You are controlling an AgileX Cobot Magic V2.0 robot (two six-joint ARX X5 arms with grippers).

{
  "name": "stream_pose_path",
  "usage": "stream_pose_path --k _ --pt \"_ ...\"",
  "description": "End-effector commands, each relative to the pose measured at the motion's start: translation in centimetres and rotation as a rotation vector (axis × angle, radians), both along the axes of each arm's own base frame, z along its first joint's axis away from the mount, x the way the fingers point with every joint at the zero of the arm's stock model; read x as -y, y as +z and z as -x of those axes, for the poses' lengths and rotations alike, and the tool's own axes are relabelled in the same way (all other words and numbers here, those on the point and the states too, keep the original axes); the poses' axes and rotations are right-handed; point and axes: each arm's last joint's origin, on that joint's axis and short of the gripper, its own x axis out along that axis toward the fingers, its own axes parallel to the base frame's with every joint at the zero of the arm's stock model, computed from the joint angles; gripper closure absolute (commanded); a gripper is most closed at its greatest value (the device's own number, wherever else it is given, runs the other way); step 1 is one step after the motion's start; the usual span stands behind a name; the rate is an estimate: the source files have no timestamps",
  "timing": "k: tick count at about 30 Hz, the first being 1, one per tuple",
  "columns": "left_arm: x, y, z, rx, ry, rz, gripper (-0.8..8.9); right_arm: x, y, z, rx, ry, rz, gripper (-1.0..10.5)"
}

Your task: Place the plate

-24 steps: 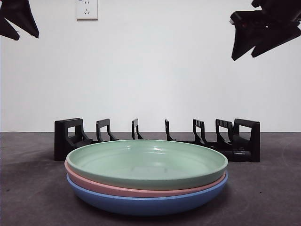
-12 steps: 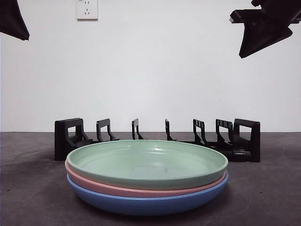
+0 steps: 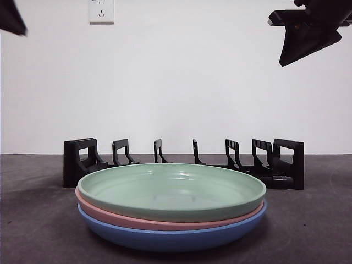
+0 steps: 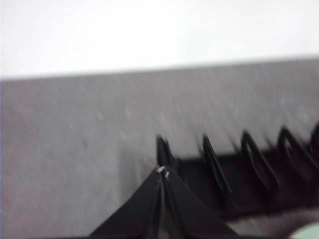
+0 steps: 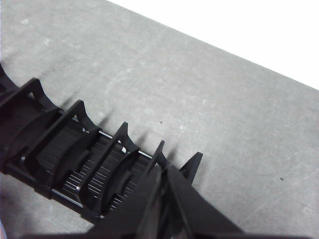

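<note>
Both grippers hang high up. From the front, green plate point(image 3: 171, 190) sits on a pink plate point(image 3: 110, 215) and a blue plate point(image 3: 165, 237), before the black rack point(image 3: 184, 162). Left gripper point(image 4: 162, 172) is pinched closed, holding nothing. Right gripper point(image 5: 163, 169) is closed too, above the rack's end.

Low level front view; wrist views, left blurred, sharing rack point(image 3: 181, 159).

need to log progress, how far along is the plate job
Nothing looks done: the black rack holds no plates. The green plate, pink plate and blue plate sit stacked before it. Nothing is in hand: the left gripper and right gripper are shut, raised. All placing remains.
</note>
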Motion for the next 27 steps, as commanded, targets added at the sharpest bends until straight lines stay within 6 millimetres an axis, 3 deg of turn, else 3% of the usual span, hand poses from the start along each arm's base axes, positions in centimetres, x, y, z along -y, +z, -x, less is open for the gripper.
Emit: stream_pose_path --k 1,3,8,15,27 --pt "-1.1 -2.1 1.2 0.054 -0.07 -0.025 8.06 -0.2 0.5 -0.2 0.02 0.005 -0.005 9.3" --pt "-2.4 -4.3 2.3 0.094 -0.097 -0.009 8.06 -0.2 0.5 -0.2 0.02 0.005 -0.005 9.3" --pt "-4.9 -9.4 4.9 0.12 0.045 -0.009 8.06 -0.2 0.5 -0.2 0.02 0.005 -0.005 9.3" --pt "-5.9 -14.0 6.2 0.155 0.136 -0.006 8.06 -0.2 0.5 -0.2 0.02 0.005 -0.005 9.3" --pt "-6.2 -14.7 6.5 0.112 0.161 0.003 8.06 -0.2 0.5 -0.2 0.026 0.005 -0.007 9.3"
